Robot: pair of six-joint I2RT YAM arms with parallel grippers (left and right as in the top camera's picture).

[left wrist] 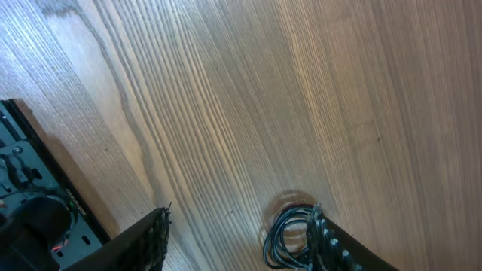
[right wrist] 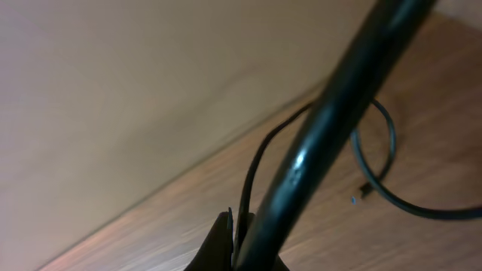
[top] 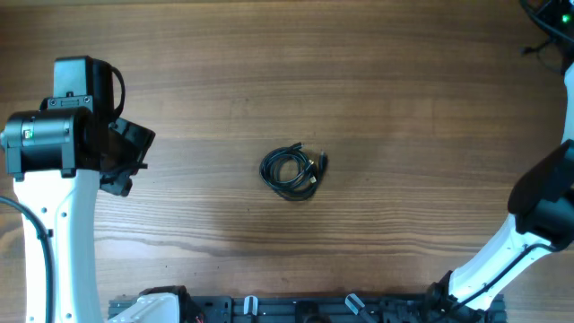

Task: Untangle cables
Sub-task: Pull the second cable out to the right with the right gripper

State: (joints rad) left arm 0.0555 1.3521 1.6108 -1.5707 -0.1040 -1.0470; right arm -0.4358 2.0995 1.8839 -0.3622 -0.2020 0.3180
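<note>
Overhead, black coiled cable bundle (top: pixel 293 172) mid-frame on brown wooden desk (top: pixel 377 81), left hand (top: pixel 137 163) part open at left edge, right hand (right wrist: pixel 235 252) blurred, grip impossible to tell.

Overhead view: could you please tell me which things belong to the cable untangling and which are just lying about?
For the job:
- cable coil, in the middle
- left claw, part open, well to the left of the coil
- right claw, in the far right corner

Lying about:
- black rail along the front edge
</note>
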